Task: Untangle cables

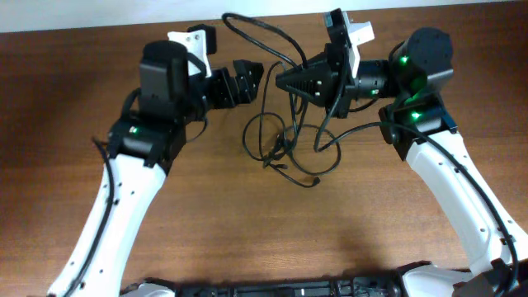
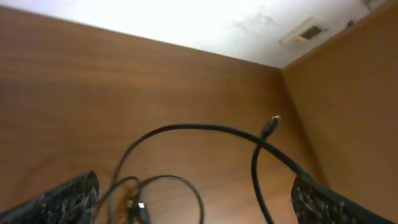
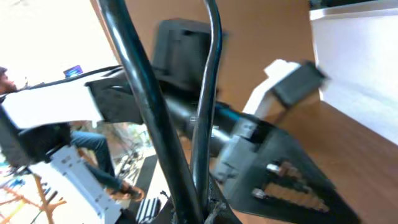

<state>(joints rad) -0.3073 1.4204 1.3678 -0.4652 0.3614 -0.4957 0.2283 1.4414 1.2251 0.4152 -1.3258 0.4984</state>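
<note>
A brown wooden tabletop [image 1: 247, 239] fills the overhead view, and the left wrist view shows a pale wall past its far edge. The cables [image 1: 285, 140] lie in a loose tangle of thin black loops just on the near side of the two claws. One loop arcs round behind the right claw [image 1: 280, 82]. That claw is pressed together and appears to pinch a couple of strands, which run close past its own camera. The left claw [image 1: 254, 82] faces it tip to tip, just apart, and is spread wide with nothing between its fingers. A curved strand and a small plug [image 2: 269, 126] lie ahead of it. The cords look light, limp and slick, so they will likely sag and slide. A hold near a plug, or right beside a crossing, seems surest.
</note>
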